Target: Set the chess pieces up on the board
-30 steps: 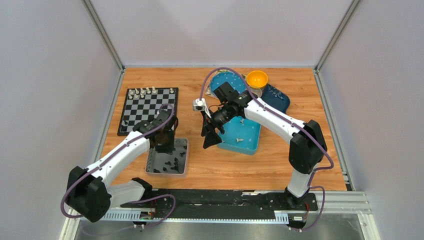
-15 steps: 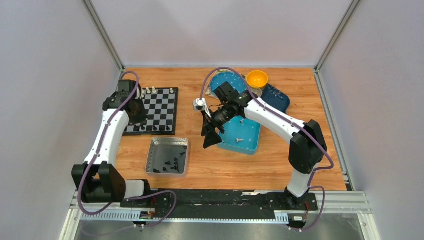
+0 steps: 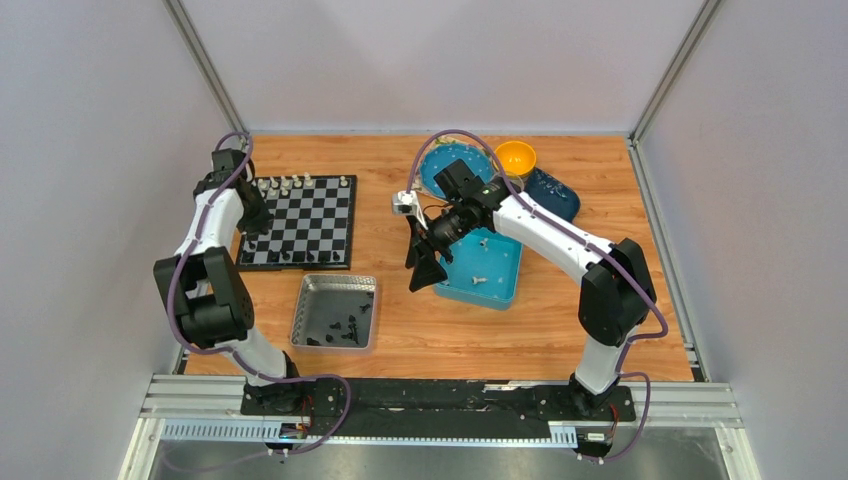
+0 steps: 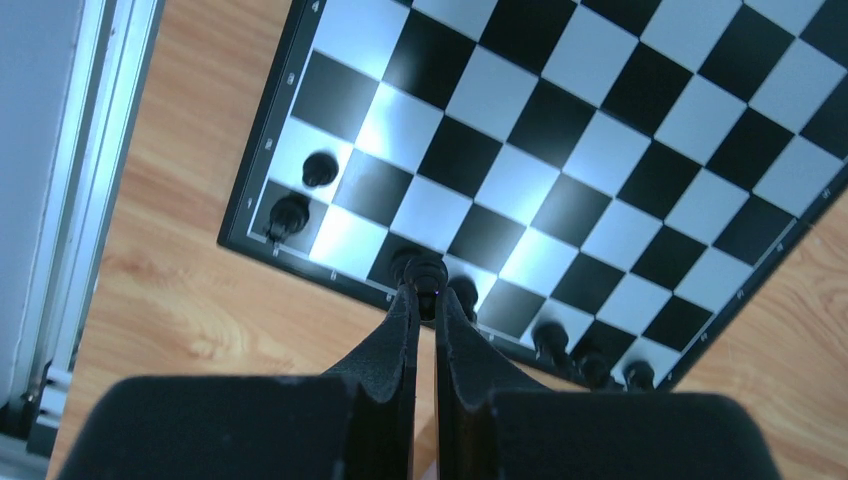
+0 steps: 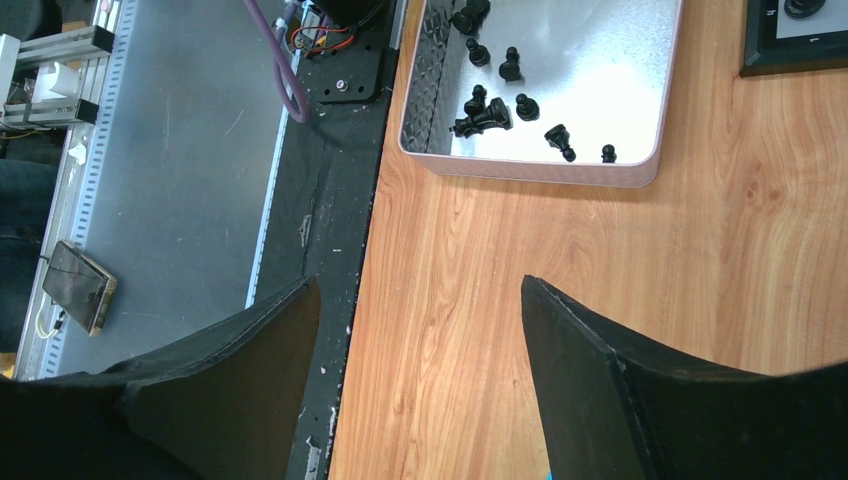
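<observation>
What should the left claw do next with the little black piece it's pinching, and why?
Probably lower it straight down, then open. The left gripper is shut on a black piece just above the board, over its edge row where other black pieces stand, so it likely only needs setting down there.

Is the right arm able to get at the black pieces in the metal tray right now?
Probably yes: the right gripper hangs open and empty near the tray, and nothing covers the pieces in it.
</observation>
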Available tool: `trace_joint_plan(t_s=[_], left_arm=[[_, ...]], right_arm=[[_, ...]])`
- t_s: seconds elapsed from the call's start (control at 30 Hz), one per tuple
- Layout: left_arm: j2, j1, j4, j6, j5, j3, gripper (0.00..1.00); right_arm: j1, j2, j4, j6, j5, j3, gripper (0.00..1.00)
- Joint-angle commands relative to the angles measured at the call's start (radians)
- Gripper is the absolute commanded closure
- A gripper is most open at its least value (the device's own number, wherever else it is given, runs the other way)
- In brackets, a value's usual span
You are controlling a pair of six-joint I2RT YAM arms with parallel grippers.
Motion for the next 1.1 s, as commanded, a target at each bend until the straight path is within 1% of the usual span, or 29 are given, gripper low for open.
trace_joint_plan(t_s=[0.0, 0.27, 0.5, 0.83, 1.07], left_arm=[[0.059, 0.018, 0.080, 0.023, 0.000, 0.037, 0.98], [0.139, 0.038, 0.106, 0.026, -0.009, 0.040, 0.98], [0.165, 0.061, 0.104, 0.030, 0.002, 0.025, 0.97], [0.208, 0.072, 0.069, 0.032, 0.013, 0.051, 0.96], [0.208, 0.078, 0.061, 0.029, 0.002, 0.054, 0.96]], right_arm=[[-0.015, -0.010, 0.008, -0.025, -0.029, 0.016, 0.23], [-0.027, -0.004, 0.008, -0.025, -0.020, 0.011, 0.23], [-0.029, 0.007, 0.006, -0.024, -0.023, 0.016, 0.23], [-0.030, 0.007, 0.006, -0.025, -0.021, 0.011, 0.23], [-0.030, 0.007, 0.006, -0.027, -0.021, 0.010, 0.23]])
